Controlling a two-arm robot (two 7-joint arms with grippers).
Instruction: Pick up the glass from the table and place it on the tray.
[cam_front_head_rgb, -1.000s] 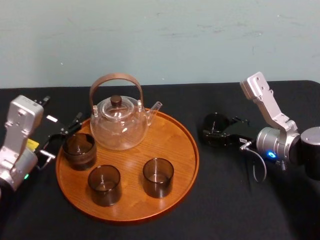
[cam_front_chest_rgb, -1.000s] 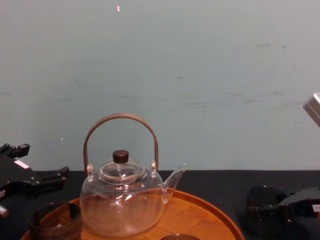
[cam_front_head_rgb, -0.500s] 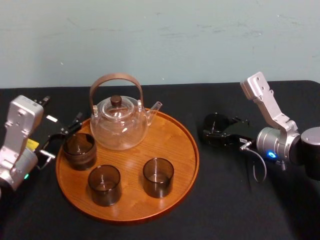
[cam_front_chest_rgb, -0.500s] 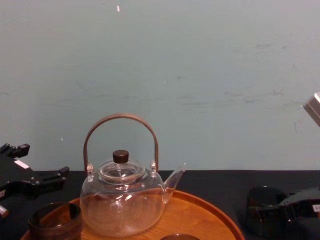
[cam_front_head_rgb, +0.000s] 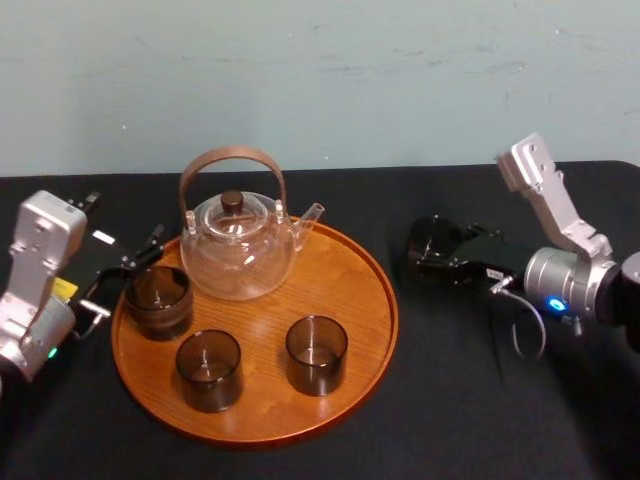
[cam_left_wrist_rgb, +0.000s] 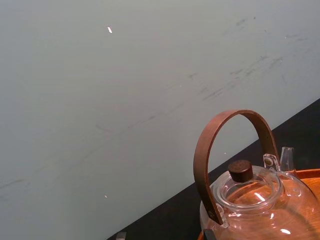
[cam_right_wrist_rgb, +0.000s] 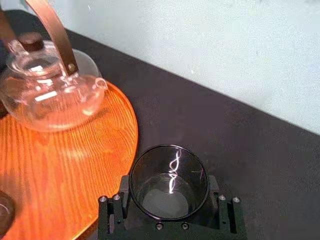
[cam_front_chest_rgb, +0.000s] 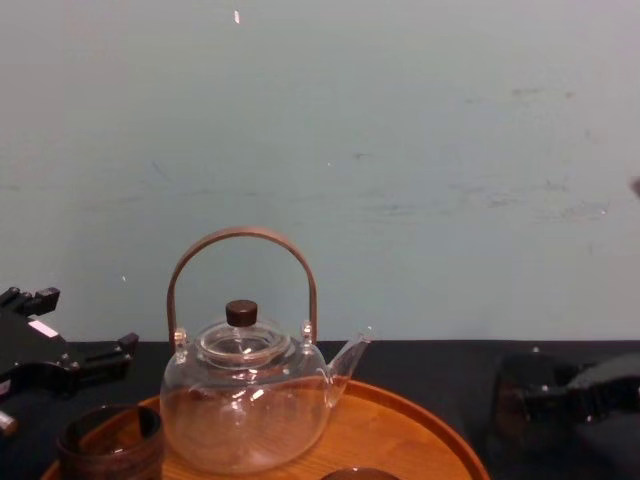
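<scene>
Beside the tray, the level right gripper clasps the glass.

It looks like a lab test bench. The table is draped in black cloth, and at 12 o'clock rises a bare, scuffed pale wall.

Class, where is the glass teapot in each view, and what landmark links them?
Head view: teapot at the tray's back, left of centre.
Chest view: teapot low, left of centre.
Left wrist view: teapot close up.
Right wrist view: teapot on the tray.
Shared landmark: the orange tray.
</scene>
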